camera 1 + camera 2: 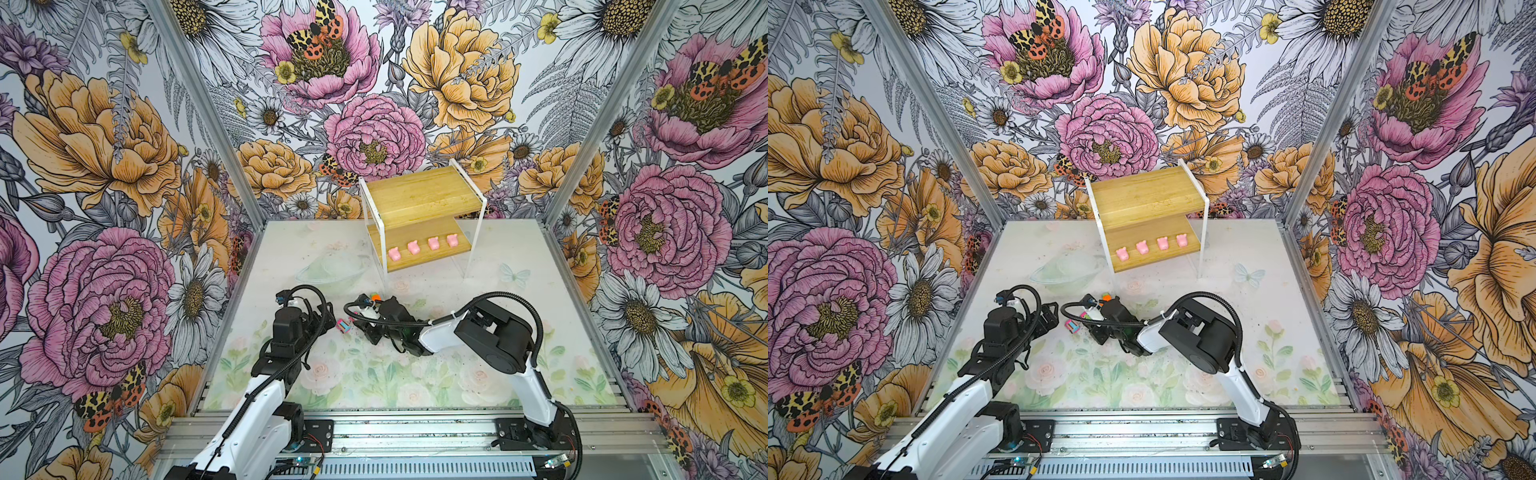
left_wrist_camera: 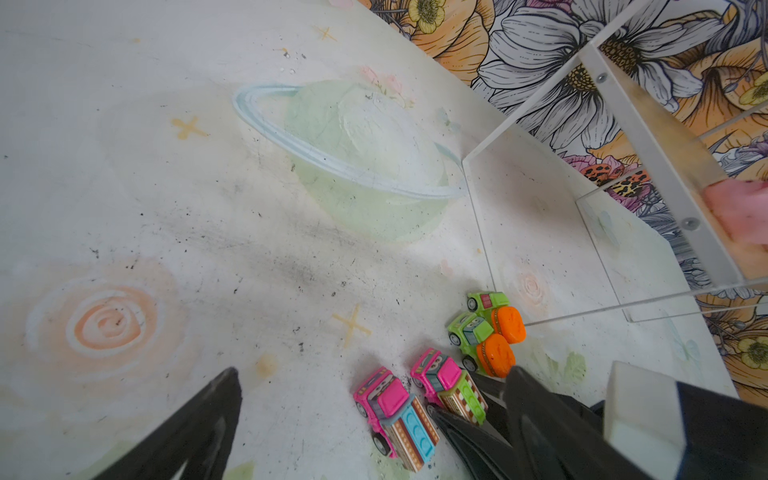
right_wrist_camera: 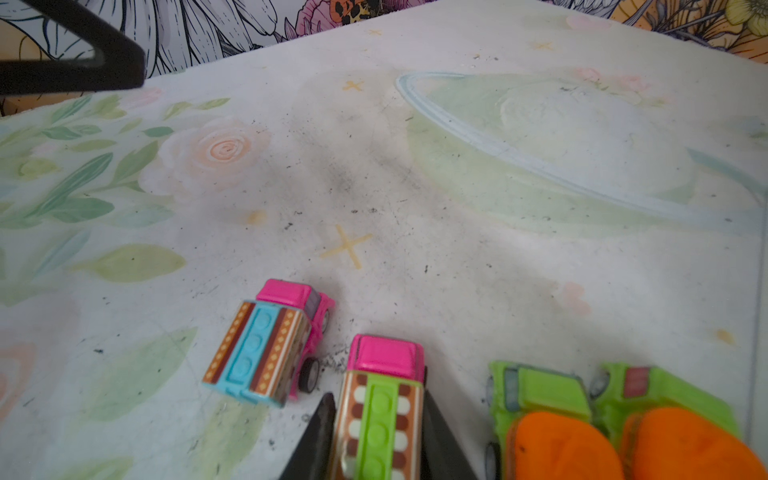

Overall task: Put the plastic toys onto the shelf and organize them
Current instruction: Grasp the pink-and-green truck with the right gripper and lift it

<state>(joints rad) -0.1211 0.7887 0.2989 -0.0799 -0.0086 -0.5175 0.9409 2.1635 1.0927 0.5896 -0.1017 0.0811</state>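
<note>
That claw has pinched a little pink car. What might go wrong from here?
The right gripper grips the pink car with a green bed; held only by its sides, it might slip on lifting. The pink car with a teal bed lies close beside and could be knocked. Placing it among the four pale pink pig figures on the bamboo shelf could topple one.

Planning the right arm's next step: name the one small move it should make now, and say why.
Probably lift straight up. The right gripper is shut on the pink car with the green bed, which sits on the mat between the teal-bed pink car and a green-and-orange car; a vertical rise should clear both neighbours before carrying it toward the shelf.
</note>
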